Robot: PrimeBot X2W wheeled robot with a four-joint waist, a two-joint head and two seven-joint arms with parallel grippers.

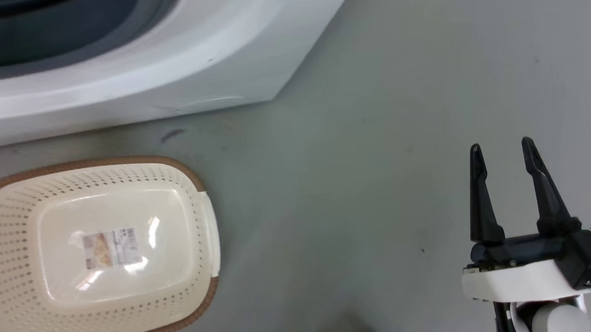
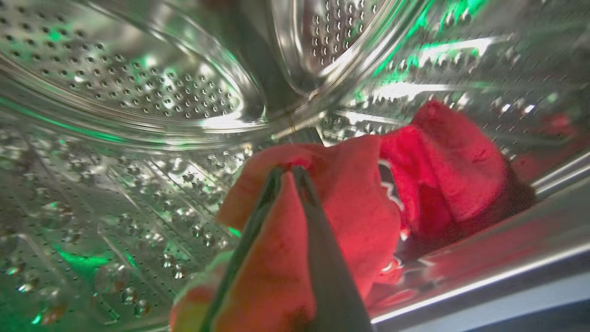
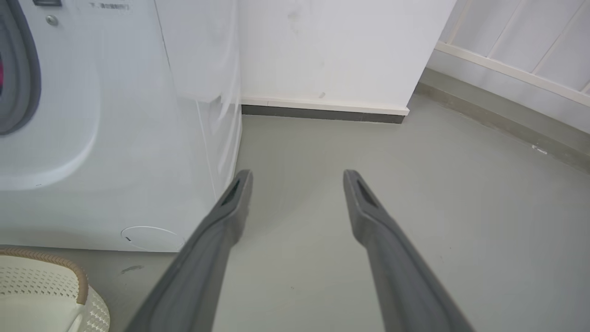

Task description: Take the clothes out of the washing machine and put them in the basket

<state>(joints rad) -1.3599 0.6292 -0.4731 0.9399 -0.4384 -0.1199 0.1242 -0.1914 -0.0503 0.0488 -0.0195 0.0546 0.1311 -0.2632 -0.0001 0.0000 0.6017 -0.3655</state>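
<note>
Left gripper (image 2: 288,170) clamped on plain red garment (image 2: 350,203) in drum (image 2: 138,92), lettered garment (image 2: 442,166) to its right; right gripper (image 1: 502,143) wide, basket (image 1: 206,233) to its left.

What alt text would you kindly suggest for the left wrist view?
The left gripper, fingers nearly together, pinches a fold of the bunched red clothes inside the washing machine's perforated steel drum. White lettering shows on the fabric.

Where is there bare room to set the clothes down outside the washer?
The basket is empty, its whole bottom free. Bare grey floor runs from its right rim to the open right jaws. Crowded: the drum, where the clothes bunch at the shut left jaws.
</note>
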